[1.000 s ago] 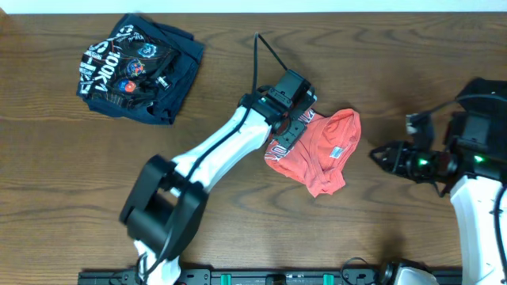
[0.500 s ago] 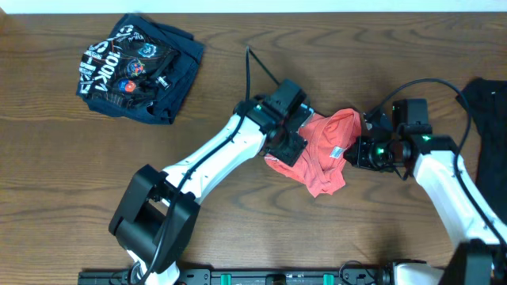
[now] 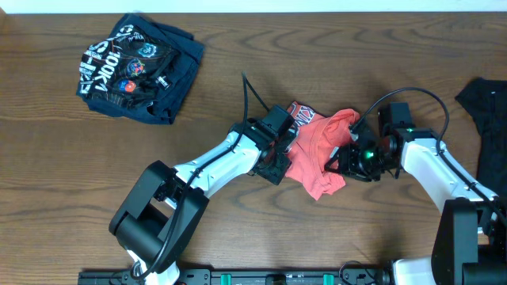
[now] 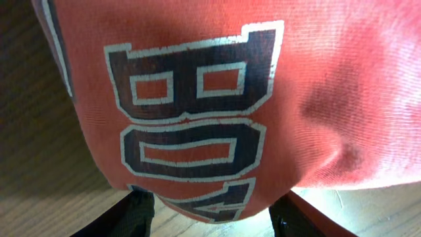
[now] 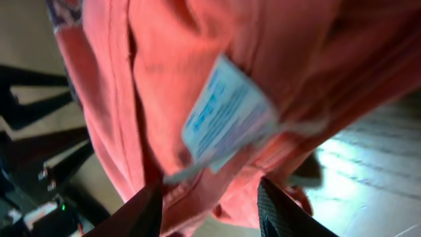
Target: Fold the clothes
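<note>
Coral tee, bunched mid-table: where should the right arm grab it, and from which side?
I'd grip the coral-red T-shirt at its right-hand edge, by the seam carrying the care label. Come in low from the right: that edge faces the right gripper, while the lettered side lies by the left gripper.

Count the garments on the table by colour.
Coral-red T-shirt: 1
Navy printed garment: 1
Black garment: 1
Total: 3
</note>
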Available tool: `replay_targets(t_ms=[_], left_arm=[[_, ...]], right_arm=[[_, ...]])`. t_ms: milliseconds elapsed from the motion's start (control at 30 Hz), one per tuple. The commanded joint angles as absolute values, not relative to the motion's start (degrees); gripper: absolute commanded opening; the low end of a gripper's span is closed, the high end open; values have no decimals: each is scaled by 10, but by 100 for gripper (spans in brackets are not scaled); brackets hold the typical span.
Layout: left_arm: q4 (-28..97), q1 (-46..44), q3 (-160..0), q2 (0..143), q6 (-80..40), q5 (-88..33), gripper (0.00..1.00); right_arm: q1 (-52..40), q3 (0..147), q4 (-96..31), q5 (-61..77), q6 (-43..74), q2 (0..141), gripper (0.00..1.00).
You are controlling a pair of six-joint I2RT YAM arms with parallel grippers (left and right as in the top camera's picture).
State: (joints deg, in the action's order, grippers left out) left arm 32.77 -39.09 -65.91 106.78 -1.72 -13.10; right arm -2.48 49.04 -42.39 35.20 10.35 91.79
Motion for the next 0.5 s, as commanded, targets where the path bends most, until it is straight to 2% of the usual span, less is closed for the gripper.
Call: replay_targets(t_ms=[0,33,133,300,433,467], left_arm=[[322,-389,-662,1072,-23,-124,58],[320,-389,-662,1072,-22,-123,58],[318,-389,-662,1072,-22,-123,58],[319,-380,-662,1072,-22,-121,54],[320,-366,-662,1072,-22,-121,54],[320,-362,-662,1072,-22,-121,54]], right_arm=[[-39,489,-420,377,76,921,28],[-42,489,-416,371,77,921,17],[-44,489,-411,329,96,921,1],[-32,489,-444,194,149,921,1],[-21,489,-455,182,154,921,2],[-17,489,-456,182,154,921,9]])
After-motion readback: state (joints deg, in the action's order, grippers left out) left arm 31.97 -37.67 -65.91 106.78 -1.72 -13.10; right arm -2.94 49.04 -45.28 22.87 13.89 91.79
